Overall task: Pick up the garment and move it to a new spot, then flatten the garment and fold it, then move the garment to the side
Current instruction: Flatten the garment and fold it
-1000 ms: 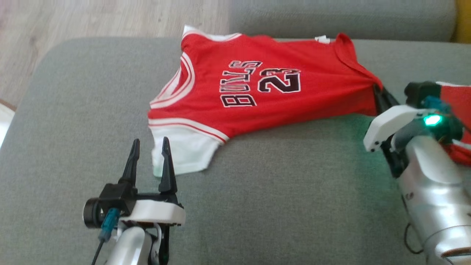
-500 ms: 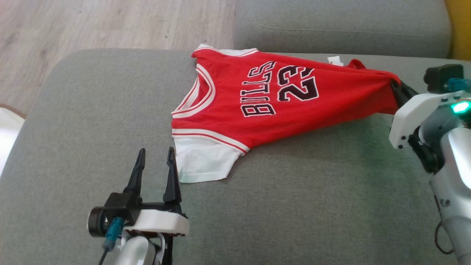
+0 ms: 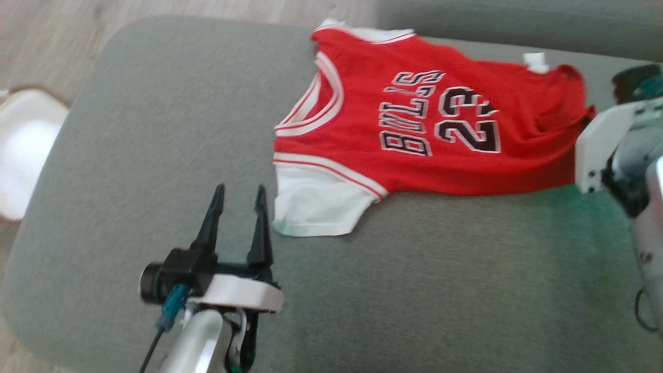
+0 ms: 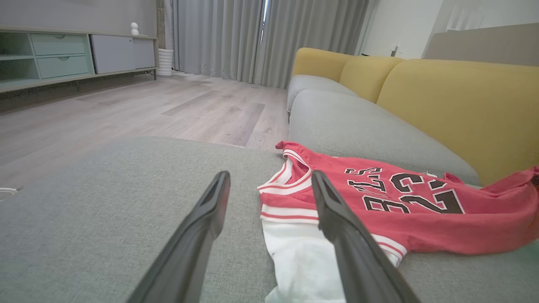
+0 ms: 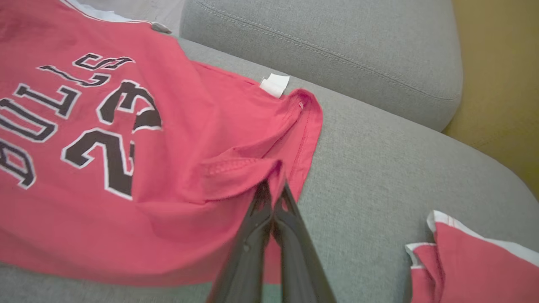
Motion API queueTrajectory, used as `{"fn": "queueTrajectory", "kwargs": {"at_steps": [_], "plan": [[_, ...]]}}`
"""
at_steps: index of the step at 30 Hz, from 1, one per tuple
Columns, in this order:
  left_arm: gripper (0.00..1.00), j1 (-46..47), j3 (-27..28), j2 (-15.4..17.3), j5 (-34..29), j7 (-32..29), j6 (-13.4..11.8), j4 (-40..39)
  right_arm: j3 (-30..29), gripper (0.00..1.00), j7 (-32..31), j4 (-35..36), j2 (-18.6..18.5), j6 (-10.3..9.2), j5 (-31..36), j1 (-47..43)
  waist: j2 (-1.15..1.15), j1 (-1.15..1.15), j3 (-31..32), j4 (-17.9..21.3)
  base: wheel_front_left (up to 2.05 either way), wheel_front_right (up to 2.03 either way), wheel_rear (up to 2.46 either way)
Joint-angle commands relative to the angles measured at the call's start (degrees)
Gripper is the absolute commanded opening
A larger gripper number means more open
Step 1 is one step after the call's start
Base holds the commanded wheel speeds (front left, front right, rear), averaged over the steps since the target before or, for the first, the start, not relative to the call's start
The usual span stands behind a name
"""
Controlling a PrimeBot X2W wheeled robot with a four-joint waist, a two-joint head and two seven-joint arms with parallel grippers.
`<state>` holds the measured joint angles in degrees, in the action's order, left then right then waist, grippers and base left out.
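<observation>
Red garment (image 3: 440,160) on grey sofa (image 3: 440,290) | right claw (image 5: 274,187) pinching its hem | left claw (image 3: 240,190) spread, empty

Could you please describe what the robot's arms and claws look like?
The left claw has two long, tapering black fingers on a black block, backed by a white plate and a silvery forearm; a teal connector with a dark cable sits beside it. The right claw has matching dark fingers, a white housing and a silver-grey forearm.
</observation>
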<state>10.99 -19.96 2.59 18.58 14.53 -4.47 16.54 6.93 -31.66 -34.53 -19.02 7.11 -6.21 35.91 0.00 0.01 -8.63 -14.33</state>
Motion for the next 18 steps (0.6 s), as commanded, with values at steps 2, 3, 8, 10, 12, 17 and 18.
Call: {"fn": "queueTrajectory", "kwargs": {"at_steps": [2, 3, 8, 10, 12, 17, 18], "plan": [[1.00, 3.59, 0.33, 0.29, 0.94, 0.47, 0.21, -1.46, -0.43, 0.00, -0.32, -2.72, -1.38, 0.37, 1.21, 5.62, 0.00, -0.01, -3.13, -3.89, 0.00, 0.00, 0.00], [1.00, 3.96, -0.09, 0.29, 1.19, 0.47, 0.17, -1.47, -0.85, 0.00, -0.06, -4.46, -1.71, 0.37, 1.91, 6.65, 0.00, -0.01, -3.60, -4.58, 0.00, 0.00, 0.00], [1.00, 5.01, -1.51, 0.29, 2.01, 0.47, -0.11, -1.57, -3.41, 0.00, 2.70, -10.88, -2.19, 0.37, 4.65, 10.35, 0.00, -0.01, -4.90, -6.73, 0.00, 0.00, 0.00], [1.00, 5.29, -1.78, 0.29, 2.27, 0.47, -0.32, -1.65, -4.22, 0.00, 4.50, -13.81, -2.05, 0.37, 6.10, 11.76, 0.00, -0.01, -5.32, -7.19, 0.00, 0.00, 0.00], [1.00, 5.44, -1.88, 0.29, 2.38, 0.47, -0.45, -1.64, -4.60, 1.00, 6.71, -16.35, -1.80, 0.37, 7.57, 12.73, 0.00, -0.01, -5.56, -7.37, 0.00, 0.00, 0.00], [1.00, 5.59, -1.57, 0.29, 2.39, 0.47, -0.62, -1.36, -5.15, 1.00, 11.60, -21.69, -0.91, 0.37, 10.80, 14.12, 0.00, -0.01, -5.36, -6.18, 0.00, 0.00, 0.00], [1.00, 5.61, -1.30, 0.29, 2.20, 0.47, -0.58, -1.28, -5.41, 1.00, 13.59, -23.00, -0.48, 0.37, 11.89, 14.66, 0.00, -0.01, -4.94, -5.10, 0.00, 0.00, 0.00]]}}
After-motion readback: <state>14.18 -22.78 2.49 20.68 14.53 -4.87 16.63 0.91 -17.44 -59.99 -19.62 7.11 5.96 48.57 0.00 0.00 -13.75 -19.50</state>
